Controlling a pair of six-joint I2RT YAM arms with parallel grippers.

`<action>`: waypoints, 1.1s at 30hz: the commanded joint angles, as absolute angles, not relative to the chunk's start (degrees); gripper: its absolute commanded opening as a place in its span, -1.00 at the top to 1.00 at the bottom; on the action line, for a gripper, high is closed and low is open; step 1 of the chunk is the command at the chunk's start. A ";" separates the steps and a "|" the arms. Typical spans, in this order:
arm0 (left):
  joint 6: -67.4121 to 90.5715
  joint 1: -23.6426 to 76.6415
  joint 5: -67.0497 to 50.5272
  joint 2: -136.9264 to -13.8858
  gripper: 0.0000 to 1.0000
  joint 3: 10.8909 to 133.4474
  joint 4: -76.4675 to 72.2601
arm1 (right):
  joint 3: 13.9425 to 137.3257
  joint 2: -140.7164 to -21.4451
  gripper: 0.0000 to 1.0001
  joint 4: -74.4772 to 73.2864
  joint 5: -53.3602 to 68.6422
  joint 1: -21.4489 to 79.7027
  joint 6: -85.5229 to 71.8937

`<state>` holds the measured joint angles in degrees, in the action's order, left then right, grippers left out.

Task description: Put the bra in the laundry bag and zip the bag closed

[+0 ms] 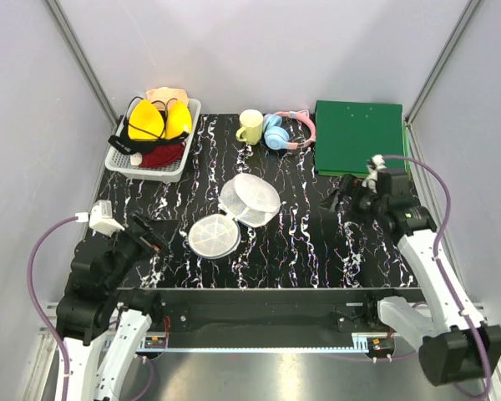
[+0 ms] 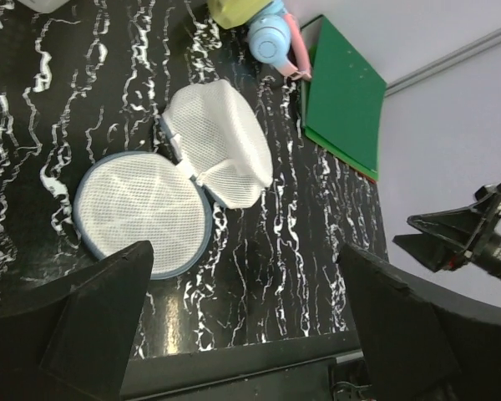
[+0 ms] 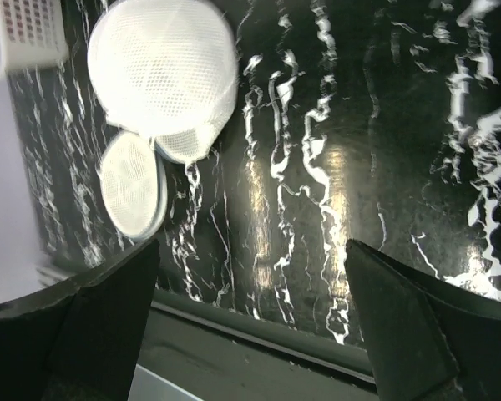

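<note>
The yellow bra (image 1: pixel 156 122) lies in the white slatted basket (image 1: pixel 153 164) at the back left, on top of a dark red garment. The white mesh laundry bag (image 1: pixel 235 213) lies open in the middle of the table, one dome half near me, the other tipped up behind it. It shows in the left wrist view (image 2: pixel 177 187) and in the right wrist view (image 3: pixel 157 92). My left gripper (image 1: pixel 153 236) is open and empty, left of the bag. My right gripper (image 1: pixel 341 197) is open and empty, to the right of the bag.
A yellow mug (image 1: pixel 250 126), pink and blue headphones (image 1: pixel 284 132) and a green folder (image 1: pixel 358 136) stand along the back. Grey walls close in both sides. The table's front edge (image 1: pixel 267 294) runs just ahead of the arm bases.
</note>
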<state>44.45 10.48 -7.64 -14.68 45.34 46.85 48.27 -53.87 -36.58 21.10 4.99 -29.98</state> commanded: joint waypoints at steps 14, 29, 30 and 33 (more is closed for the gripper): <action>46.06 10.72 22.75 -13.01 -0.93 65.47 67.15 | 92.54 -107.20 -0.99 -33.49 -16.61 68.37 -5.48; 44.56 10.72 20.83 -13.80 -0.78 65.22 67.15 | 93.16 -122.07 -0.61 -23.91 -6.76 69.96 4.74; 44.56 10.72 20.74 -13.89 -0.78 65.04 67.15 | 92.99 -122.43 -0.61 -23.56 -6.94 69.87 5.01; 44.74 10.72 20.65 -13.62 -0.78 65.13 67.15 | 89.75 -122.17 -0.59 -19.10 -5.72 69.87 5.19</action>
<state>45.45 10.48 21.28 -12.23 65.34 68.03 92.05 -121.40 -25.47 -7.38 70.00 3.03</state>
